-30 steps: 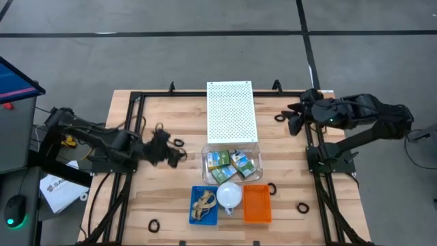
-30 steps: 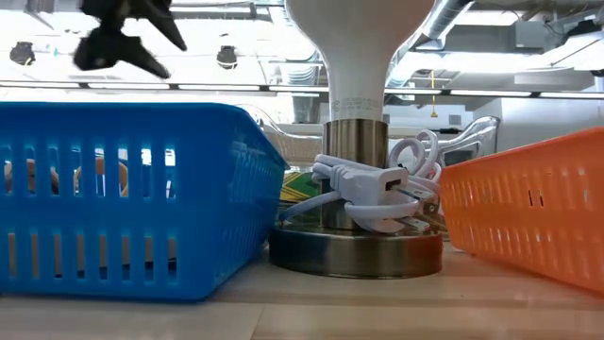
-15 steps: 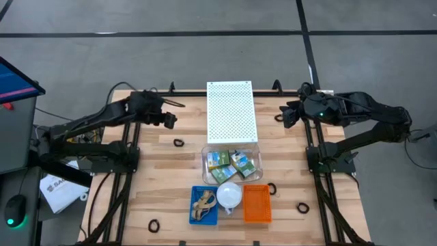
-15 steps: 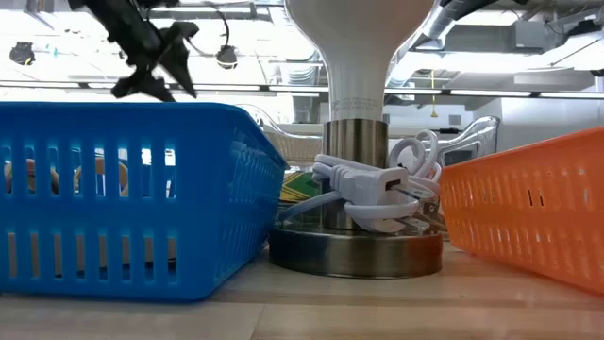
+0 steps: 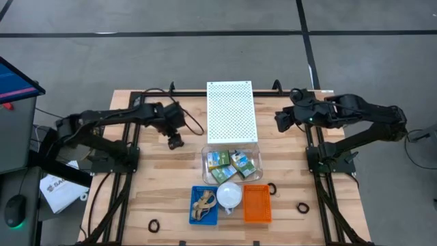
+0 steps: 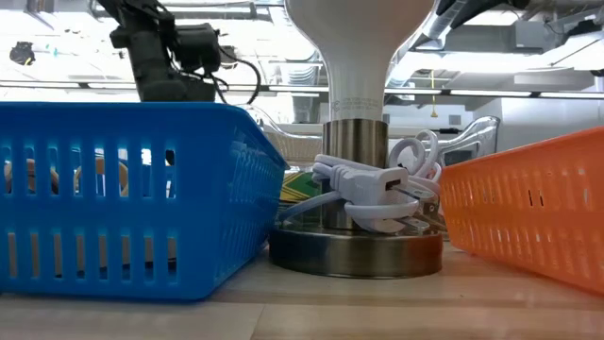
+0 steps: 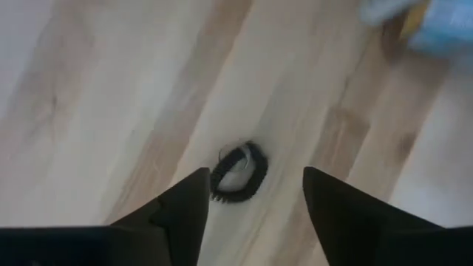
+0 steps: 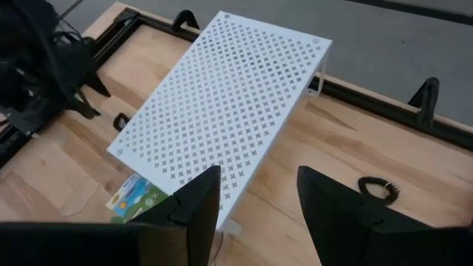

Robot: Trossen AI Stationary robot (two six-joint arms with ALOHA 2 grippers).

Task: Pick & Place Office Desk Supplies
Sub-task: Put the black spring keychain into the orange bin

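My left gripper [image 5: 174,139] points down at the wood left of the white shelf. In the left wrist view it [image 7: 256,177] is open, with a small black ring [image 7: 240,171] lying flat on the table between its fingers [image 7: 181,210], untouched. My right gripper [image 5: 281,121] hovers open at the shelf's right side; its wrist view shows another black ring [image 8: 377,188] on the wood beyond it. Yellow-and-green crayon boxes [image 5: 231,164] lie in a clear tray. Tan rubber bands [image 5: 203,203] lie in the blue basket [image 5: 194,213]. More black rings [image 5: 272,188] [image 5: 301,207] [image 5: 153,224] lie near the front.
A white perforated shelf [image 5: 231,111] stands at the back centre. A white lamp [image 5: 229,195] with a metal base [image 6: 354,247] and a coiled white cable [image 6: 373,194] sits between the blue basket and the orange basket [image 5: 257,203]. Black frame rails [image 5: 130,137] run along both table sides.
My left arm swung from the table's left up toward the back, then came down over the black ring beside the shelf. My right gripper drifted slightly left.
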